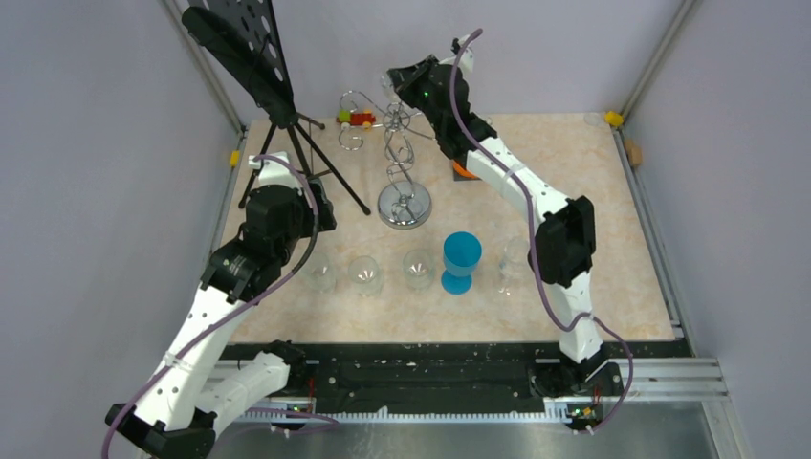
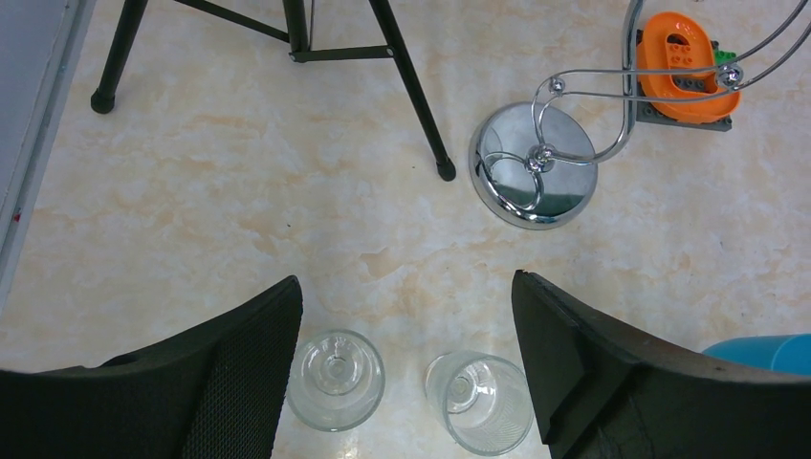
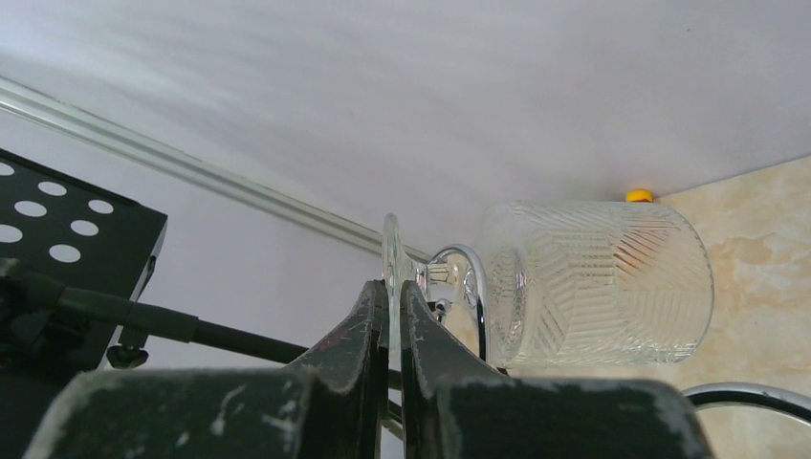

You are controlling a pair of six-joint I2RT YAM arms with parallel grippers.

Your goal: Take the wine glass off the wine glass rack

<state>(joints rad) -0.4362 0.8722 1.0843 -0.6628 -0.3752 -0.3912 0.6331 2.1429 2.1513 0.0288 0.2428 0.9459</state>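
A beige marbled tabletop [image 1: 593, 191] fills a booth closed in by pale lilac-grey walls [image 1: 86, 143] and slanting aluminium corner posts [image 1: 655, 57]. At the back left stands a black perforated music stand on a tripod [image 1: 239, 48]. Just beside its legs is the shiny chrome wire wine glass rack [image 1: 405, 203] on its round mirrored base. The clear cut-pattern wine glass [image 3: 593, 282] is at the top of the rack, its stem cradled in a curled hook. The right gripper [image 3: 394, 296] is pinched tight on the glass's thin foot. The left gripper [image 2: 404, 287] hangs over the near part of the table with its jaws spread wide, grasping nothing. Below it is a row of clear glass cups [image 1: 365, 275], with a blue plastic goblet [image 1: 461, 253] further along the row.
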